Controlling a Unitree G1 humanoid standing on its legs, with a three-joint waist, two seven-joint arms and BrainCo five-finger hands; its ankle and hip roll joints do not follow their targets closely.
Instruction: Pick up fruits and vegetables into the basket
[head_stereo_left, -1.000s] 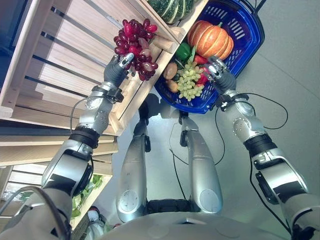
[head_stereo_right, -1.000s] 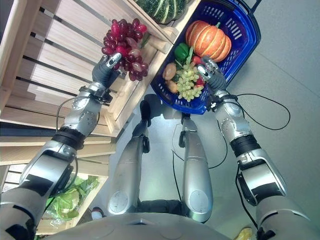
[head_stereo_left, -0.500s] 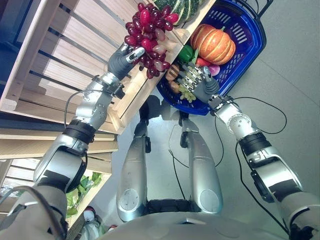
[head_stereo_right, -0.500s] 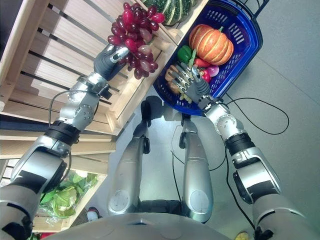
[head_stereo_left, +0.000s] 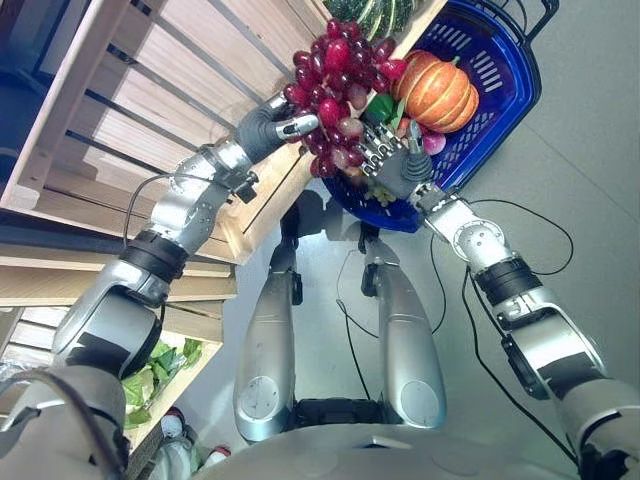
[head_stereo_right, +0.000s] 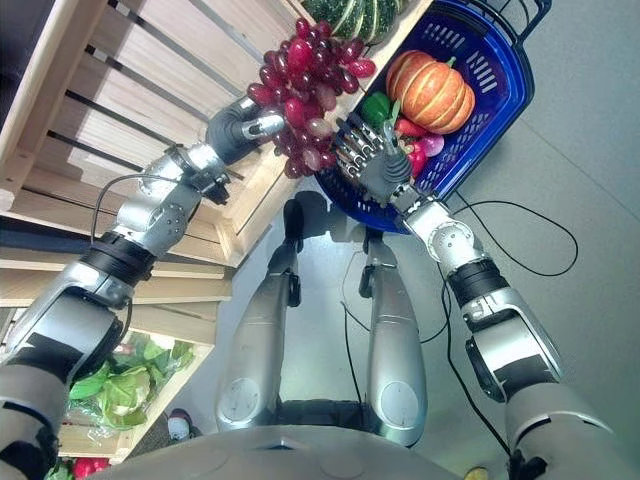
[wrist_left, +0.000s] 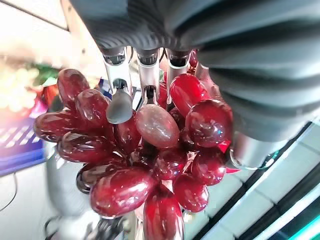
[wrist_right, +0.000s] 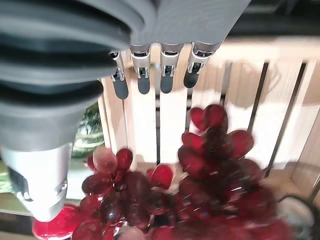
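Fingers (wrist_left: 120, 102) of the left hand (head_stereo_left: 268, 124) curl round a bunch of red grapes (head_stereo_left: 340, 85), gripping it from below and behind; in the left wrist view the dark tips and the thumb press into the glossy berries, which bulge out past the hand. The bunch is raised clear of the wooden crate (head_stereo_left: 150, 110) and sits at the near left rim of the blue basket (head_stereo_left: 500, 75), between the 2 hands.

Just beside the grapes, the right hand (head_stereo_right: 368, 160) is spread with its fingers straight and relaxed, grasping nothing; its palm faces the bunch, and in the right wrist view its fingertips (wrist_right: 144, 84) stand in a row above the red berries without closing on them. This hand shows in front of the basket's near edge.

Inside the basket lie an orange pumpkin (head_stereo_left: 442, 90), a green pepper (head_stereo_right: 375, 107) and something small and red (head_stereo_right: 418, 150) close to the right hand. A striped dark-green squash (head_stereo_right: 350, 15) rests in the next compartment of the crate, just behind the grapes. Leafy greens (head_stereo_right: 120, 385) sit on a lower wooden shelf at the robot's left.
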